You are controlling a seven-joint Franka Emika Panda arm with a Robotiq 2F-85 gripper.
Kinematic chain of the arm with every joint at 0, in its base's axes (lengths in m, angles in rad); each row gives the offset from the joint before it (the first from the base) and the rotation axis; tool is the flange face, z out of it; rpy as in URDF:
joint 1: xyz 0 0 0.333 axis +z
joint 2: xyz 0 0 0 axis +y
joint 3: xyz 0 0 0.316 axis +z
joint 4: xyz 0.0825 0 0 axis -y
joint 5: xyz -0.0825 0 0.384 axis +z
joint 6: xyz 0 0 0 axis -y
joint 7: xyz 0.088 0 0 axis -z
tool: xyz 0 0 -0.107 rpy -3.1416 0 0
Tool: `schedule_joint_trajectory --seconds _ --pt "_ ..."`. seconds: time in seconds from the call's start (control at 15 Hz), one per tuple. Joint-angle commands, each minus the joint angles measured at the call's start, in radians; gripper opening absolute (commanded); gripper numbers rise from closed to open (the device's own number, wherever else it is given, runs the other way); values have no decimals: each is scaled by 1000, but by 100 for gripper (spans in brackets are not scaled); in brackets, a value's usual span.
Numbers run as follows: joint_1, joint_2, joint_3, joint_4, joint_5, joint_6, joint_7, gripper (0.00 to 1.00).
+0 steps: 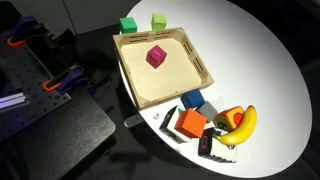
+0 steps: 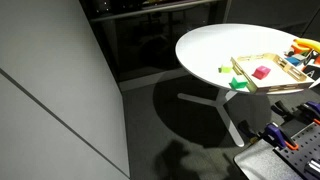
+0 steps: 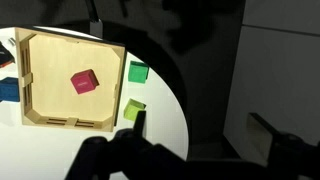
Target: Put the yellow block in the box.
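Note:
The yellow block [image 1: 159,21] is a small pale yellow-green cube on the white table, just outside the far rim of the box [image 1: 126,72]. The box is a shallow light-wood tray with a magenta cube [image 1: 156,56] inside it. In the wrist view the yellow block [image 3: 133,107] lies outside the box [image 3: 70,122], next to a darker green cube [image 3: 138,72]. My gripper [image 3: 200,135] is open and empty, high above the table's edge. One fingertip shows beside the yellow block. The gripper shows in neither exterior view.
The green cube [image 1: 128,25] sits by the box's far corner. A banana [image 1: 245,122], an orange block [image 1: 190,123] and a blue block [image 1: 192,100] are piled at the box's other side. The round table [image 2: 205,45] stands on a pedestal; dark benches with clamps stand beside it.

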Motion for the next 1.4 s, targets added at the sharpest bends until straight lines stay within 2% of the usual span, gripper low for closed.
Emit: schedule_joint_trajectory --seconds 0.0,0.27,0.53,1.0,1.33 --pt "-13 0 9 3 6 -2 -6 100" --pt "-13 -2 9 3 6 -2 -6 100" --pt "-27 54 8 2 -5 60 0 100" --pt "-59 232 5 25 -30 220 8 100" --pt "-64 394 -18 86 -22 240 -13 100"
